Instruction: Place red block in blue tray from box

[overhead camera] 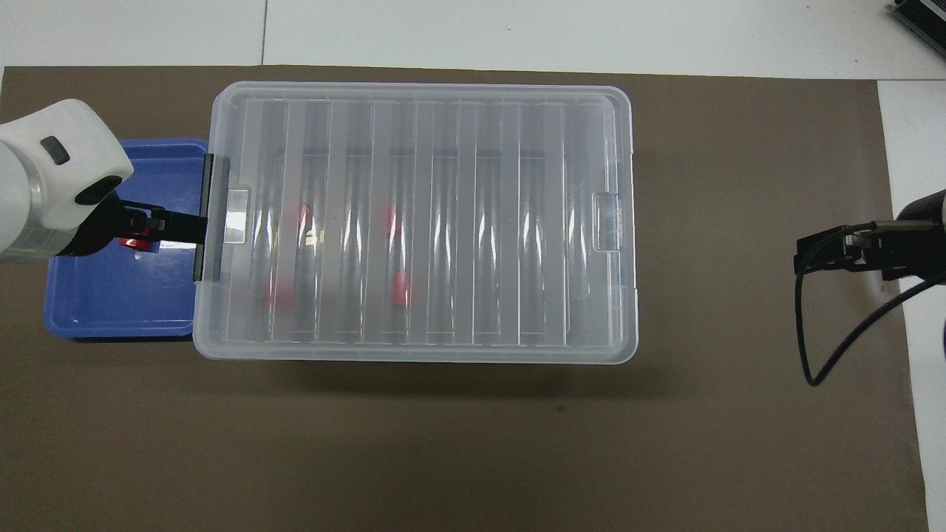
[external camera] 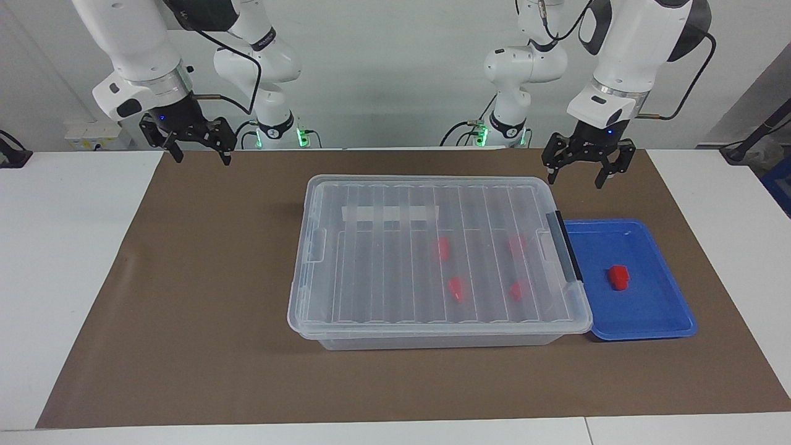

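One red block (external camera: 618,277) sits loose in the blue tray (external camera: 655,321), which is tucked right up against the latch-bar (external camera: 565,246) end of the box (external camera: 432,334) at the left arm's end of the tabletop (external camera: 185,309), and four more red blocks (external camera: 455,288) show through the closed ribbed lid (external camera: 383,259). Left claw (external camera: 581,170) hangs in the air above where the tray meets the box, fingers spread apart and holding nothing. Right claw (external camera: 198,148) waits up over the mat at the right arm's end, also spread wide and empty.
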Robot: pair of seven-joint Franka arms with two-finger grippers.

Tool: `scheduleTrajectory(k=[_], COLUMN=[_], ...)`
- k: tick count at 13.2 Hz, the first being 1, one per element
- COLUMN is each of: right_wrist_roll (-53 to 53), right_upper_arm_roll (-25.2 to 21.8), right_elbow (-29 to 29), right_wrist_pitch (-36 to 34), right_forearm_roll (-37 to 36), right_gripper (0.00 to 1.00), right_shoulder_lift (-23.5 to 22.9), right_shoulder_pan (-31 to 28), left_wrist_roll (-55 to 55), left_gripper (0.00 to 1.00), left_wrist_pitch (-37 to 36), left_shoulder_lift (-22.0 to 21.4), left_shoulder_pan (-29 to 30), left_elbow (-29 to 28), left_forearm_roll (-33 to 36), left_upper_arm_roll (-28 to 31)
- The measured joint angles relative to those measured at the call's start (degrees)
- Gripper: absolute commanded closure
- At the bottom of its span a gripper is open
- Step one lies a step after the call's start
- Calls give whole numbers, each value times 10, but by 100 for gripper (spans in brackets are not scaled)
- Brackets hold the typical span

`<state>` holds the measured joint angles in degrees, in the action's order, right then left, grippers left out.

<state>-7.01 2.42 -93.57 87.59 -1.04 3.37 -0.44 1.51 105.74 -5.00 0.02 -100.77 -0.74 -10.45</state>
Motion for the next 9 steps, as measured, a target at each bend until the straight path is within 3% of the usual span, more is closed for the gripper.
scheduleTrajectory(k=[5,9], right_wrist_roll=[0,0], right_upper_arm_roll=[0,0], right_elbow=[0,0], right_wrist_pitch=[0,0], right_forearm_roll=[0,0], right_gripper=[0,0], right_shoulder_lift=[0,0], right_shoulder_pan=[0,0], left_wrist_roll=[4,4], left_gripper=[0,0], left_wrist_pitch=[5,7], left_shoulder_lift=[0,0], left_shoulder_pan=[-25,-28], left_elbow=[0,0], left_forearm_roll=[0,0], left_upper_arm_roll=[55,62])
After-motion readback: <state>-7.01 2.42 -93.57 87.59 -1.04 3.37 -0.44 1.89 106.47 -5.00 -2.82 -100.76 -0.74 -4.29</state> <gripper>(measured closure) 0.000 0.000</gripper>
